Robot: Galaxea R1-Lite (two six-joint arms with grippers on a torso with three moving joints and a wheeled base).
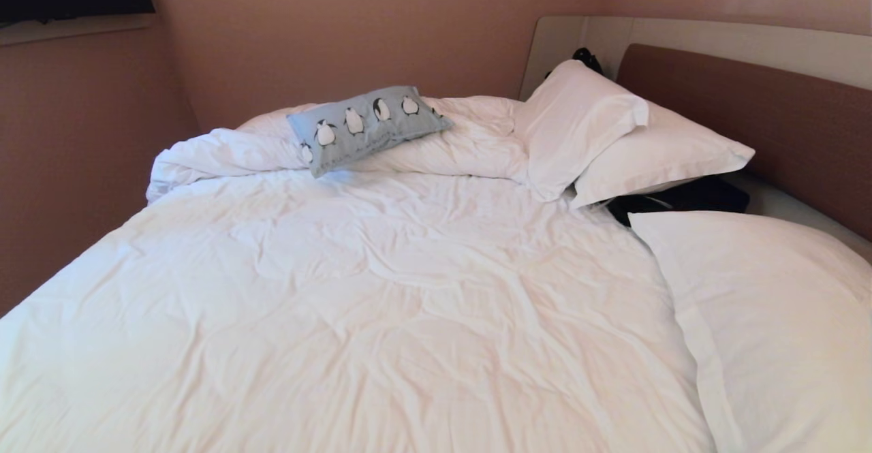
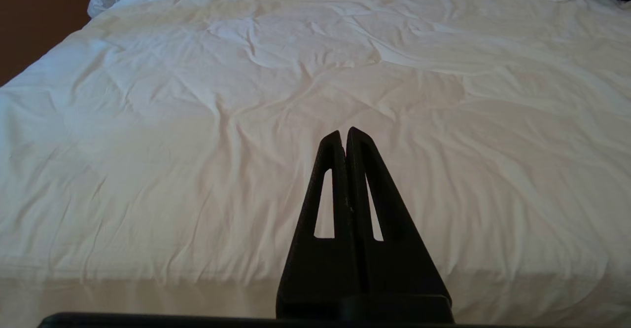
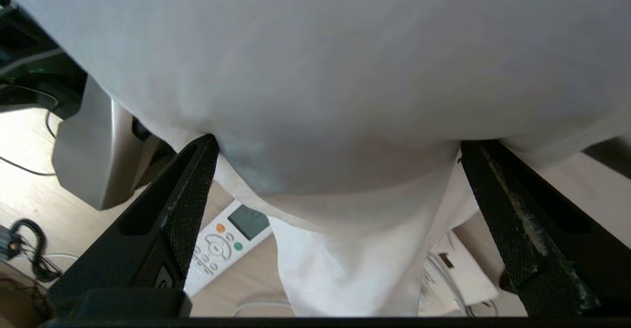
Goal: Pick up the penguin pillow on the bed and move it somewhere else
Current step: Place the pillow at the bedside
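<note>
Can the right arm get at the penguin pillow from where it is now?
Probably not yet. The right gripper, fingers open, sits low against white bedding beside a remote, outside the head view. The penguin pillow lies on the bunched duvet at the bed's far side.

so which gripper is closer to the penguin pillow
Cannot tell; neither is near. The left gripper, shut, sits at the near edge of the bed, the pillow across the duvet on the far side. The right gripper, open, is by white fabric and a remote.
</note>
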